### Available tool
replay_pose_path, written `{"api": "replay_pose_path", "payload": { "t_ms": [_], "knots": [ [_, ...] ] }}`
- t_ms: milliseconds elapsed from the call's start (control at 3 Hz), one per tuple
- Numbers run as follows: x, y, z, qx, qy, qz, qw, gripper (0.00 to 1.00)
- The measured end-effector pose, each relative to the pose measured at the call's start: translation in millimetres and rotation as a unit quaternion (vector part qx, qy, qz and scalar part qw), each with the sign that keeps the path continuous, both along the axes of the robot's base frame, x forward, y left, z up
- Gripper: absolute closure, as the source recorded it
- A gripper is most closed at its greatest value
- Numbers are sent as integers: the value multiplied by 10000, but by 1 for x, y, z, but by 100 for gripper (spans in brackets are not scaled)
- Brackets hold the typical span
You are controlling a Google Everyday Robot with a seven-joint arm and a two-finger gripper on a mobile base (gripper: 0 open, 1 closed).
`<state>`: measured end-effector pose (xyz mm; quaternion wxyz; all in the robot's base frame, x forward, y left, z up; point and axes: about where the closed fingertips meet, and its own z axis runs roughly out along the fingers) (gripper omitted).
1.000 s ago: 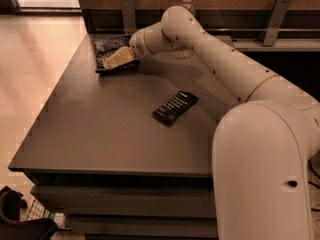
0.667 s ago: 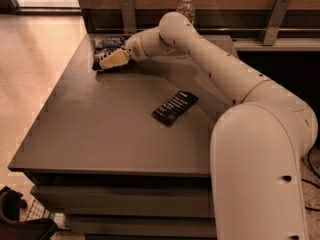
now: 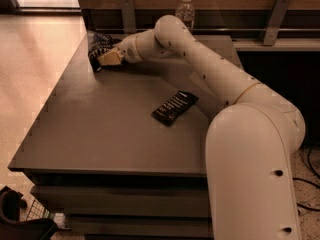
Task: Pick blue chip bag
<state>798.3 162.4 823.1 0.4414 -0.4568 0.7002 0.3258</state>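
Observation:
The blue chip bag [image 3: 98, 45] is dark and crinkled with pale lettering. It stands bunched up at the table's far left corner, close to the left edge. My gripper [image 3: 107, 59] is right against its lower right side, and its pale fingers [image 3: 112, 57] are closing on the bag. The arm reaches in from the lower right across the table's back. The part of the bag behind the fingers is hidden.
A flat black wrapped bar [image 3: 174, 107] with white text lies mid-table on the grey table [image 3: 100, 134]. A water bottle [image 3: 186, 11] stands on the table near the back edge by a wooden wall with metal brackets [image 3: 128, 13]. Floor drops off to the left.
My gripper has moved left toward the table's corner. The bag has gone from lying flat to standing bunched up at the fingers, nearer the left edge.

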Motion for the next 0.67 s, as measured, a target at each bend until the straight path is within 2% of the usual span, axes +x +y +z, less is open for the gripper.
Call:
{"api": "replay_pose_path", "payload": {
  "t_ms": [333, 667],
  "knots": [
    [-1, 2, -1, 1, 8, 14, 10000, 61],
    [-1, 2, -1, 1, 8, 15, 10000, 85]
  ]
}}
